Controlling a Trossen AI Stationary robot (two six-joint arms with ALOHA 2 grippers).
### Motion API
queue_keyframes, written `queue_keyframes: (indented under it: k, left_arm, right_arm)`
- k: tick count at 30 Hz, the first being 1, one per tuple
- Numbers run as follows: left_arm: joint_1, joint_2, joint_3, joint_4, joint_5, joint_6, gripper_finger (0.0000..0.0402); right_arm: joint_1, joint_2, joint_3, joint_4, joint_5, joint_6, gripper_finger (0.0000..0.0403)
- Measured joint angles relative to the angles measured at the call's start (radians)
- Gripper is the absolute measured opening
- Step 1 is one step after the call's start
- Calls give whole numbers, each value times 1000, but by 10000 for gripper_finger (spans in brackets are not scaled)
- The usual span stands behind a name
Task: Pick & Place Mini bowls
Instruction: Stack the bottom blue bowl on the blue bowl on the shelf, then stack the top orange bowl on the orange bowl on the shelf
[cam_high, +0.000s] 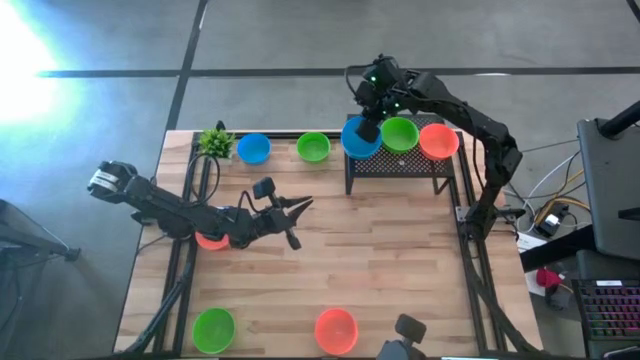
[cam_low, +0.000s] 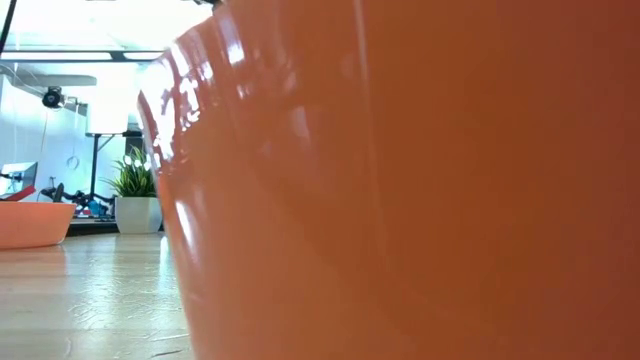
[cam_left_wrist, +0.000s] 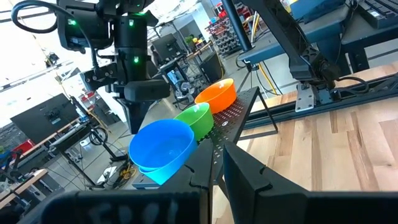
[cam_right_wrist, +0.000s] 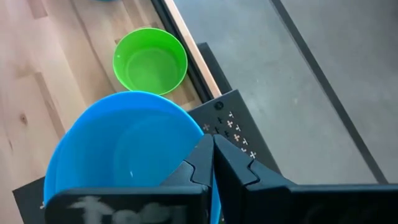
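One blue bowl (cam_high: 360, 139) overhangs rack (cam_high: 400, 165) edge

Open tabletop (cam_high: 380, 250) between scattered bowls (cam_high: 336, 330)

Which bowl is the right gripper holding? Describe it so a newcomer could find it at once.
Find the black perforated stand at the table's far edge. Three bowls sit in a row on it; the blue bowl is the end one nearest the table's middle, pinched by the right gripper, unlike its green and orange-red neighbours.
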Motion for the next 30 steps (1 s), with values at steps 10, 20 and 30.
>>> queue_keyframes:
  k: [10, 20, 30]
  left_arm:
    - [0, 0, 0, 0, 0, 0, 32]
    - [0, 0, 0, 0, 0, 0, 32]
    - [2, -1, 0, -1, -203, -2, 32]
  right_arm:
    - [-1, 0, -51, 50, 2, 0, 8]
    - [0, -12, -26, 35, 3, 14, 8]
    - [33, -121, -25, 17, 6, 19, 8]
